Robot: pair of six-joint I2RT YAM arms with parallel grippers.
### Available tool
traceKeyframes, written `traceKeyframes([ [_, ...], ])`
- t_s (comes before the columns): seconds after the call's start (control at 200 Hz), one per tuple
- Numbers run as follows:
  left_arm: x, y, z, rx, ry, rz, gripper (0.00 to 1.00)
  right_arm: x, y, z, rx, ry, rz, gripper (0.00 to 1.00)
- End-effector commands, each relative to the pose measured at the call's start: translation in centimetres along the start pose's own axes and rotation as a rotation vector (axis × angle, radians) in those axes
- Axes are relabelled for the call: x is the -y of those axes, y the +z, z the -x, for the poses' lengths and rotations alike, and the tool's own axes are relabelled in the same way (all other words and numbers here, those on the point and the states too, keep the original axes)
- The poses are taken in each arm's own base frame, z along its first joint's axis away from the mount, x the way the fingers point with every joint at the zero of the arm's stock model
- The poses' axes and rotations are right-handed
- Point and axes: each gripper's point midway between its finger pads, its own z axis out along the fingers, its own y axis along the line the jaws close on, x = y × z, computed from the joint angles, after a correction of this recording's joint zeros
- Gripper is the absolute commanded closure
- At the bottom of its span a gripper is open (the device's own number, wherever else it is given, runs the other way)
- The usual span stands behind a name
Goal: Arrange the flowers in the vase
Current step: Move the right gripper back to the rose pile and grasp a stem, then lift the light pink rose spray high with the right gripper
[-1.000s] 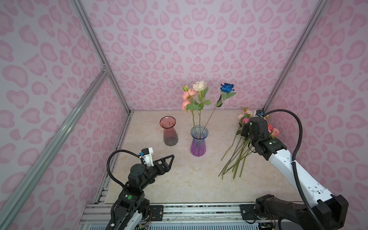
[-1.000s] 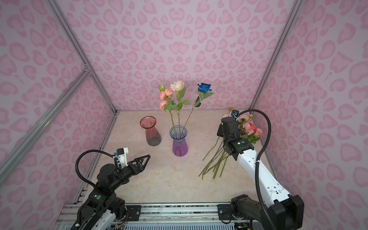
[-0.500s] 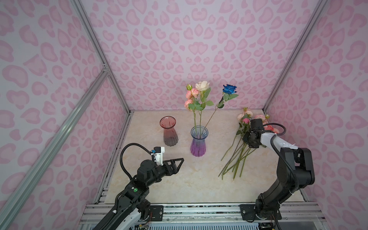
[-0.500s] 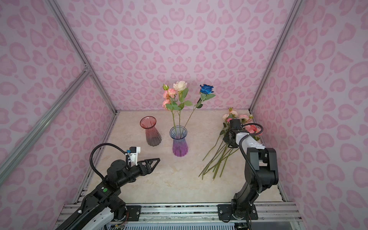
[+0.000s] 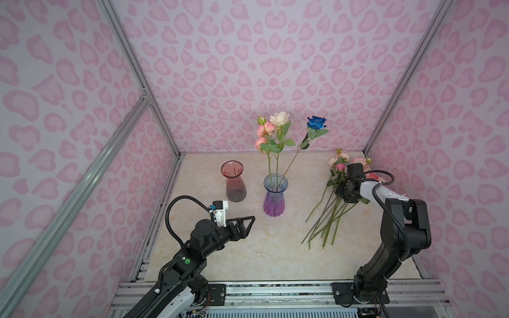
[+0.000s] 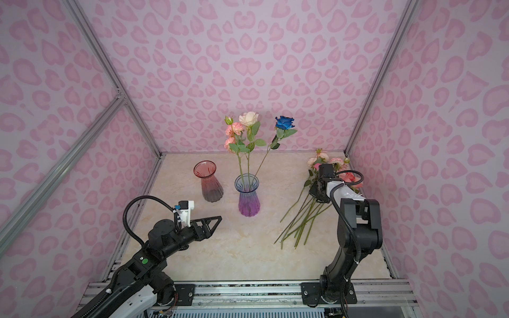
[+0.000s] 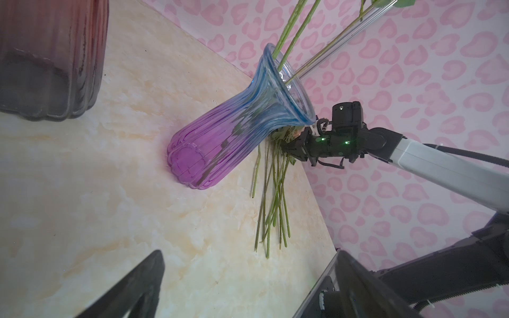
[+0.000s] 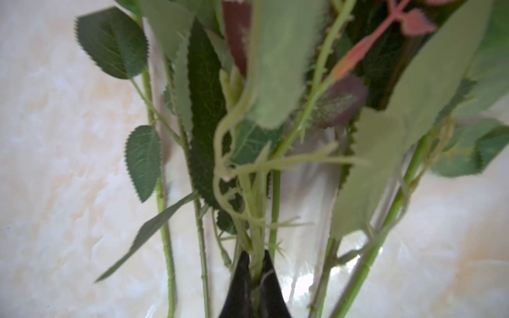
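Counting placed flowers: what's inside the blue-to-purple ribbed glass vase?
Three green stems in the vase, bearing pink spray roses, a cream rose and a blue rose. Tinted ribbed glass blurs their lower ends; where they rest can't be seen.

Black jointed arms (image 5: 205,242) with pale grey shells (image 5: 369,190), a ribbed black cable (image 5: 176,209) looping over each; the left hand (image 5: 252,219) has triangular black fingers (image 5: 242,218).

Blue rose (image 5: 316,122), purple-blue vase (image 5: 274,198), red-grey vase (image 5: 234,185), pink heart-print walls (image 5: 248,55), cream marbled table (image 5: 248,247)

Both top views: high front, downward, sharing whole table (image 5: 248,256). Right wrist: close on flowers (image 8: 259,192).
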Motion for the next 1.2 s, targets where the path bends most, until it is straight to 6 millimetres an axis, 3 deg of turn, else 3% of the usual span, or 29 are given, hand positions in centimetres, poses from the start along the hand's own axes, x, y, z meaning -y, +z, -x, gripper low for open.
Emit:
traceKeyframes([
  [0.0,0.5,0.0,0.9,0.022,0.02,0.002,0.02,-1.5,-2.6,0.7,0.056,-0.03,0.061,0.99],
  [0.25,1.3,0.4,1.5,0.014,0.047,0.0,0.02,-6.4,-12.9,2.6,0.24,-0.084,0.268,0.99],
  [0.44,1.6,0.0,2.1,0.029,0.072,0.005,0.02,-10.0,-23.8,4.3,0.496,-0.168,0.423,0.99],
  [0.56,0.7,-1.2,3.2,0.097,0.075,0.077,0.03,-12.3,-30.9,4.2,0.66,-0.245,0.486,0.99],
  [0.68,-1.1,-3.5,5.0,0.245,0.024,0.17,0.01,-15.4,-36.5,3.5,0.773,-0.295,0.62,0.98],
  [0.795,-1.7,-5.5,5.8,0.344,0.004,0.188,0.0,-18.2,-40.0,3.4,0.8,-0.311,0.72,0.98],
  [0.955,-2.1,-6.6,5.5,0.371,-0.004,0.189,0.01,-22.1,-44.8,4.3,0.882,-0.317,0.829,0.99],
  [1.085,-2.1,-6.8,5.3,0.361,-0.012,0.183,0.01,-25.7,-45.5,4.7,0.888,-0.331,0.871,0.99],
  [1.195,-1.9,-6.7,5.0,0.345,-0.013,0.169,0.01,-28.6,-45.0,4.5,0.9,-0.372,0.871,1.0],
])
